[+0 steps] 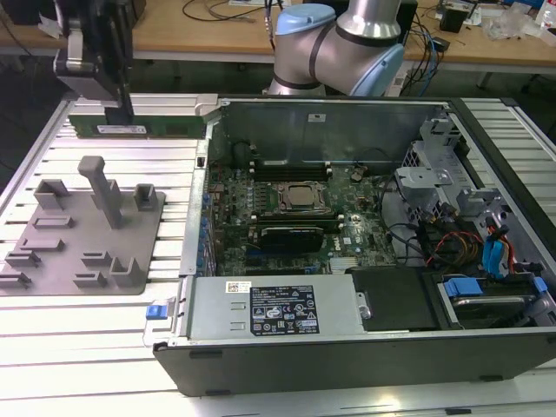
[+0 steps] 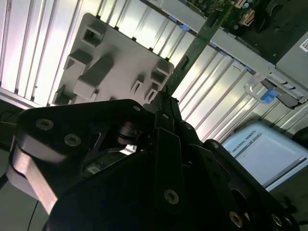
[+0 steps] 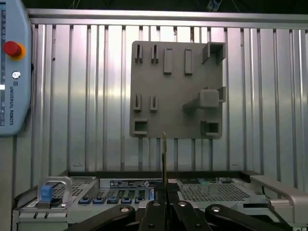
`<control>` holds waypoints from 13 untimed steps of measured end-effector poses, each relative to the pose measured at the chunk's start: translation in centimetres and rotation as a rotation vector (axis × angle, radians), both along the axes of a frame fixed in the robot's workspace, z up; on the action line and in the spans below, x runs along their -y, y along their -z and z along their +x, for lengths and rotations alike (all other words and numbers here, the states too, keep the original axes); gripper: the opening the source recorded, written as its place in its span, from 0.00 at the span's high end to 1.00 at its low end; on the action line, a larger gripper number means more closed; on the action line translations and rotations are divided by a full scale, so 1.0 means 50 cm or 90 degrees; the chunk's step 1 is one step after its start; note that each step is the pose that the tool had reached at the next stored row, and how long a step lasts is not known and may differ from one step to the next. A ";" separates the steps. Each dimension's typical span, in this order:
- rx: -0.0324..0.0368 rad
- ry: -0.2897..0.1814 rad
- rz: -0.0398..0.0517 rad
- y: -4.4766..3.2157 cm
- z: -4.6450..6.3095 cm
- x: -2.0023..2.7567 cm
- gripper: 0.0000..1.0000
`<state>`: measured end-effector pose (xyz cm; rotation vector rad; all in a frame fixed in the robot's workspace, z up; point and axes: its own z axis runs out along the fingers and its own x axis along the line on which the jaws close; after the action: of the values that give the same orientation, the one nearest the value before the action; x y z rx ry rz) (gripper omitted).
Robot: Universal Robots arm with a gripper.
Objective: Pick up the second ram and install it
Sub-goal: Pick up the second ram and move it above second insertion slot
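The second ram is a long green stick with a white sticker, held level above the back of the ribbed table, just beyond the grey holder plate. My gripper is shut on it from above, at the exterior view's far left. Both wrist views show the stick edge-on, running out from between the black fingers. The open computer case lies to the exterior view's right of the stick.
Inside the case are the motherboard, the silver processor, the memory slots, a black expansion card and the power supply. A teach pendant lies on the ribbed table. The arm's base stands behind the case.
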<state>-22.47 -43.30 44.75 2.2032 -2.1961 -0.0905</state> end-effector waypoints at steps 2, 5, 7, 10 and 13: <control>-0.0015 0.000 0.0001 0.001 0.027 0.0000 0.90; -0.0028 0.000 0.0000 0.001 0.049 0.0001 0.90; -0.0041 0.000 0.0000 0.001 0.072 0.0001 0.90; -0.0054 0.000 0.0000 0.002 0.095 0.0001 0.90; -0.0071 0.000 0.0000 0.002 0.127 0.0001 0.90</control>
<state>-16.12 -43.31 44.65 2.1972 -2.1905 -0.1024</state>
